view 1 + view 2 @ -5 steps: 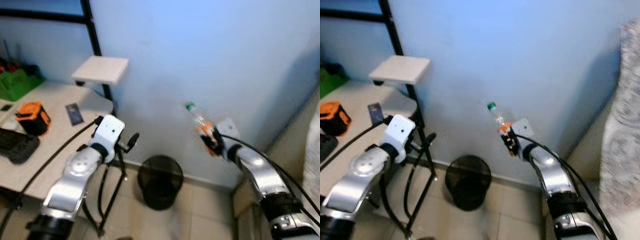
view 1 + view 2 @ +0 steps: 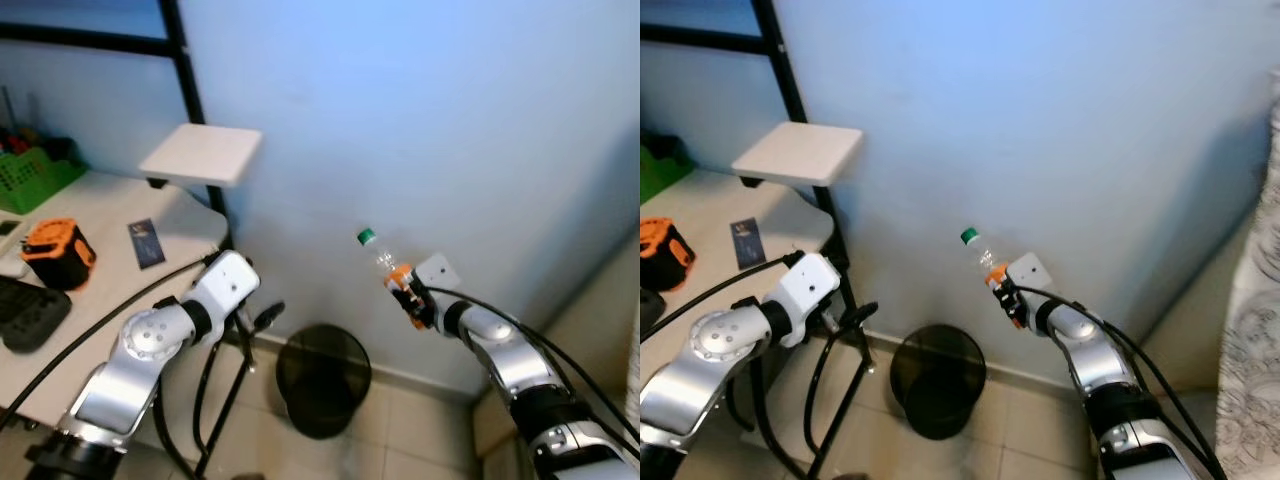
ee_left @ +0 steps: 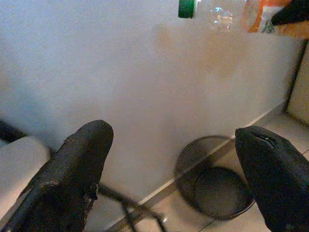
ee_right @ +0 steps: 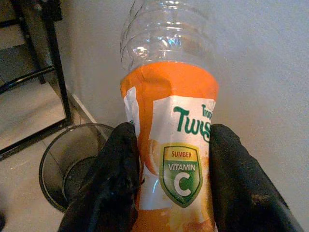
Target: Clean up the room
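Pale blue wall [image 2: 420, 120] fills the background, meeting a beige tiled floor [image 2: 420, 430] at a light skirting. Against the wall stands a round black mesh wastebasket [image 2: 322, 378]. To the robot's left, a white table [image 2: 110, 270] carries an orange-and-black device [image 2: 58, 252], a small dark card [image 2: 144, 243], a black object at its near edge [image 2: 28, 312] and a green basket [image 2: 35, 172]; a black metal frame [image 2: 192, 95] beside it supports a small white shelf [image 2: 203, 155].

Right gripper [image 2: 414, 301]: raised before the wall, up and to the right of the wastebasket, its two black fingers [image 4: 118, 183] clamped on either side of a clear plastic bottle [image 2: 388, 265] with an orange label and green cap, tilted cap-up toward the left. The right wrist view resolves label text, "Vitamin C" on a green shield, and shows the wastebasket below the bottle.

Left gripper [image 3: 176, 179]: held out near the black frame, fingers spread wide apart and holding nothing. The left wrist view looks between them at the wastebasket on the floor, with the bottle's green cap near the picture's edge.
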### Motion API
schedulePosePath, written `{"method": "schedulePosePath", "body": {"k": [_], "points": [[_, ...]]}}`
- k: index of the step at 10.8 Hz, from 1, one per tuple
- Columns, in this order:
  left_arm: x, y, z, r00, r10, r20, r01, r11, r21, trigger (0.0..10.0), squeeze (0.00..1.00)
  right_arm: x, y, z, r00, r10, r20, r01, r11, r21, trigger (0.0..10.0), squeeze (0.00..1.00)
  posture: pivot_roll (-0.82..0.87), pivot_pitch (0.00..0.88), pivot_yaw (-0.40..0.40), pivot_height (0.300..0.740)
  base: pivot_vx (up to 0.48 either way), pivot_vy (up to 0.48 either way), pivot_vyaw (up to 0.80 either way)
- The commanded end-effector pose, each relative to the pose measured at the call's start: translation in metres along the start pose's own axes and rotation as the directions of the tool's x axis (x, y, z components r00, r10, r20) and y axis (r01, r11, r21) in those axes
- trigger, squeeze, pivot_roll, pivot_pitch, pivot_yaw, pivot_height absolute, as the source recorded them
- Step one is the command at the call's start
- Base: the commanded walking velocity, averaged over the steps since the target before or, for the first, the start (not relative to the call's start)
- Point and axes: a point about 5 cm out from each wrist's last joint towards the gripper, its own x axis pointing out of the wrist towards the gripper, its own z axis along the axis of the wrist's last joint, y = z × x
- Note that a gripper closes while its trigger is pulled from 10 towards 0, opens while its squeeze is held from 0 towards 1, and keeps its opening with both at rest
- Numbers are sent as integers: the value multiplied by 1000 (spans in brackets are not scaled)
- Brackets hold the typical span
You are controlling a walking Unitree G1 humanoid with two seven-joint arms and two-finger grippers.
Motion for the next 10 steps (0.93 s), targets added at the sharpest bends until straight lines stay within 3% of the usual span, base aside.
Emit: {"method": "schedulePosePath", "body": {"k": [1, 5, 7, 10], "points": [[-2, 5, 2, 1000, -1, -1, 1, 1000, 25, 10000, 282, 7, 7, 12, 999, 32, 33, -31, 999, -38, 10000, 0, 47, 0, -3, 740, 304, 0, 0], [2, 3, 6, 994, -109, 7, 108, 992, 66, 10000, 239, 21, 15, 7, 997, 33, -64, -42, 989, -139, 10000, 0, 40, 0, -4, 740, 223, 0, 0], [-1, -1, 9, 976, -216, 23, 213, 973, 87, 10000, 235, 29, 20, 4, 990, 7, -144, -26, 992, -127, 10000, 0, 43, 0, -12, 740, 0, 0, 0], [-3, -1, 7, 945, -326, -21, 326, 937, 126, 10000, 235, 36, 25, 7, 984, -20, -180, -2, 993, -121, 10000, 0, 48, 0, -20, 740, 0, 0, 0]]}}
